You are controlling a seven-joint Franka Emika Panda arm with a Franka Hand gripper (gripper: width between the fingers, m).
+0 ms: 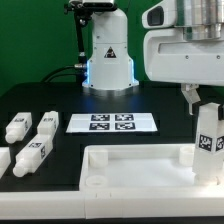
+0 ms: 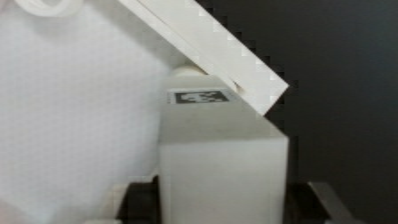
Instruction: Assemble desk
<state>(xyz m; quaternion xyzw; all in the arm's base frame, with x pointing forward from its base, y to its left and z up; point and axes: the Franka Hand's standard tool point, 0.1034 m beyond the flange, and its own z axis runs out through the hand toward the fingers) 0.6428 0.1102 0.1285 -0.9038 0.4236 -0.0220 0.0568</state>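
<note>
The white desk top (image 1: pixel 130 165) lies at the front of the black table, rim up. My gripper (image 1: pixel 203 105) is shut on one white leg (image 1: pixel 207 140) and holds it upright over the top's corner on the exterior view's right. In the wrist view the leg (image 2: pixel 222 150) with its small tag (image 2: pixel 201 97) fills the space between my dark fingers (image 2: pixel 146 200). My gripper (image 2: pixel 228 205) closes on its near end. The desk top (image 2: pixel 71 120) shows as a white face beside it. The joint between leg and socket is hidden.
Loose white legs (image 1: pixel 18 127) (image 1: pixel 45 125) (image 1: pixel 33 155) lie on the exterior view's left. The marker board (image 1: pixel 112 123) lies flat mid-table. The robot base (image 1: pixel 108 55) stands at the back, before a green backdrop.
</note>
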